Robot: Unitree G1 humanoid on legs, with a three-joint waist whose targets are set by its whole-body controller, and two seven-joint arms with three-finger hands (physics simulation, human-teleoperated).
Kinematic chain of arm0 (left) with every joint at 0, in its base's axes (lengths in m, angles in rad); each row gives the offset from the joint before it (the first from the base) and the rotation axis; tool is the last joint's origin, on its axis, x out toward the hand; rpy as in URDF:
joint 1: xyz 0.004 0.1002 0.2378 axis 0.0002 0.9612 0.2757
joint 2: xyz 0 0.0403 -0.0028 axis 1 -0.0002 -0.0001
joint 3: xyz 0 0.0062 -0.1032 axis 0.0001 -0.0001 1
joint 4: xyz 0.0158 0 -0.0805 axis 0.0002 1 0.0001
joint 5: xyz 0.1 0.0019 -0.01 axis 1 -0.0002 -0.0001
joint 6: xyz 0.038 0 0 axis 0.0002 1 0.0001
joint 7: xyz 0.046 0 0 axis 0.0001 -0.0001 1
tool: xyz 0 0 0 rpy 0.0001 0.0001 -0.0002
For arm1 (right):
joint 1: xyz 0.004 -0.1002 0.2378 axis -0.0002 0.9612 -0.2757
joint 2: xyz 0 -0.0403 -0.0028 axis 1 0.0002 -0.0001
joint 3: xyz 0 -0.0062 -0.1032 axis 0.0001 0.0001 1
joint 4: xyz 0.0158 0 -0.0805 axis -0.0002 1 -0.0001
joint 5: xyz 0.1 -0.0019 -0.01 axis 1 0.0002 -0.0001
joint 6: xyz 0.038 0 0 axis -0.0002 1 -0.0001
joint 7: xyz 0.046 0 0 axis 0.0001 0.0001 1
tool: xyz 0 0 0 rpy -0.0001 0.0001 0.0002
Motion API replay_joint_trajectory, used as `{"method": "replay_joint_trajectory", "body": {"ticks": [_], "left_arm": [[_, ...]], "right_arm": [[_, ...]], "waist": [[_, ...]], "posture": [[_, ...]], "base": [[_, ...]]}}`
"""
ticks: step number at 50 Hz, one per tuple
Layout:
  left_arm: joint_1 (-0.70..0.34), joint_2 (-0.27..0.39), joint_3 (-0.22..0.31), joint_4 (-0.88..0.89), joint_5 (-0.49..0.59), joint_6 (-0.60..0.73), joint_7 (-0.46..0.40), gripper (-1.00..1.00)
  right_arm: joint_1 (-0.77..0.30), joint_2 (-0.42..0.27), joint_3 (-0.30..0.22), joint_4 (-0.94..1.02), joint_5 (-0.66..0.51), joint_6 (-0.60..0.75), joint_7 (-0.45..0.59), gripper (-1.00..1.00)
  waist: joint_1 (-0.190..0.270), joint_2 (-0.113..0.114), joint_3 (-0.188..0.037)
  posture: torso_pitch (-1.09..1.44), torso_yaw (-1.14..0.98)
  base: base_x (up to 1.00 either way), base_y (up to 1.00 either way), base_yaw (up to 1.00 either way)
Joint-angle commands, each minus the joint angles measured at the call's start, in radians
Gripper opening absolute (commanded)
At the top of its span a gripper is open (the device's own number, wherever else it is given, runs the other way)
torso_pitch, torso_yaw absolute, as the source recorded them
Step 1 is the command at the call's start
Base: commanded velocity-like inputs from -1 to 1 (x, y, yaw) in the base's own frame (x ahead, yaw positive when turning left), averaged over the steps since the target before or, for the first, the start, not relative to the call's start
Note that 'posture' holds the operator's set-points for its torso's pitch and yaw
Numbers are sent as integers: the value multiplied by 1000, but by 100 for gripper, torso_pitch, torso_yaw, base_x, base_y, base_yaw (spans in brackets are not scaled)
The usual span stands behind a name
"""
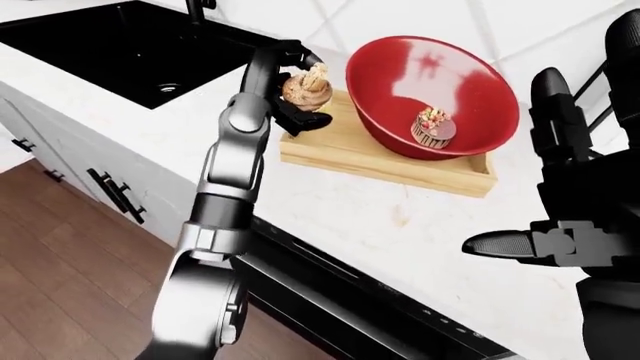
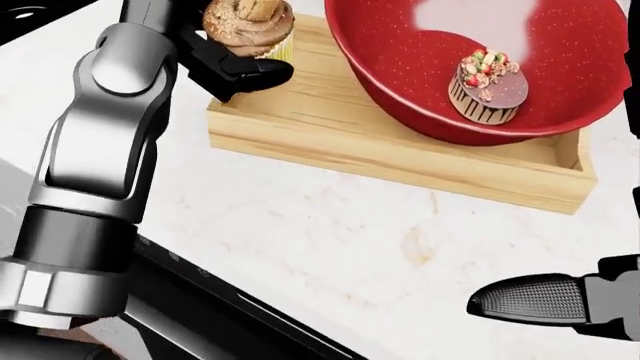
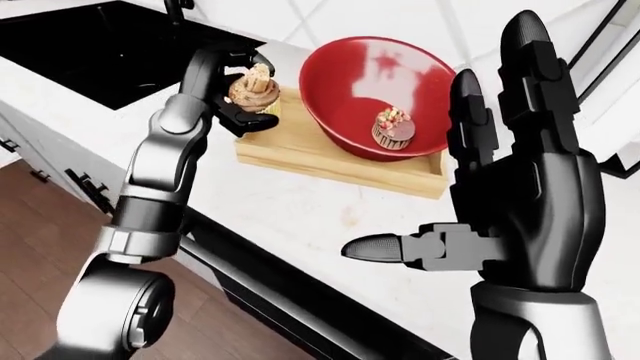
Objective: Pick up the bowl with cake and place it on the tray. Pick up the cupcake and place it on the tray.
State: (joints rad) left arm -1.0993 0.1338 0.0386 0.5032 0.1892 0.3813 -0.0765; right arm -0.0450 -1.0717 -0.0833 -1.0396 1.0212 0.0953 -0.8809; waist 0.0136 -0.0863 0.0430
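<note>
A red bowl (image 1: 470,105) with a small chocolate cake (image 1: 434,127) in it rests on the wooden tray (image 1: 380,161), filling the tray's right part. My left hand (image 1: 300,94) is shut on a frosted cupcake (image 1: 307,88) in a yellow liner and holds it over the tray's left end. In the head view the cupcake (image 2: 248,26) sits at the top with black fingers (image 2: 255,73) under it. My right hand (image 3: 470,202) is raised near the camera, open and empty, away from the tray.
A black sink (image 1: 140,49) is set in the white marble counter (image 1: 350,217) to the left of the tray. Grey cabinet fronts with dark handles (image 1: 115,196) drop to a wooden floor (image 1: 60,285) at the lower left.
</note>
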Motion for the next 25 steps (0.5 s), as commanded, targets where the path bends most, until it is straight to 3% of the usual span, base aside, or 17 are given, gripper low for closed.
{"method": "replay_joint_trajectory", "body": {"ticks": [1,4,25], "left_arm": [[-51,5,4,-14,1,-58,16,-100],[-72,-4,0,53,7,-99,36,-100],[-118,-9,-2,282,47,-249,89,-100]], "right_arm": [[-10,-10,-28,-8,-20,-19,4,100],[-34,-1,7,-8,-36,-8,-1,100],[-33,4,13,-8,-42,-9,0,100]], "waist": [[0,0,-25],[-1,0,-27],[-6,7,-31]], "posture": [[0,0],[0,0],[0,0]], "base": [[0,0,0],[0,0,0],[0,0,0]]}}
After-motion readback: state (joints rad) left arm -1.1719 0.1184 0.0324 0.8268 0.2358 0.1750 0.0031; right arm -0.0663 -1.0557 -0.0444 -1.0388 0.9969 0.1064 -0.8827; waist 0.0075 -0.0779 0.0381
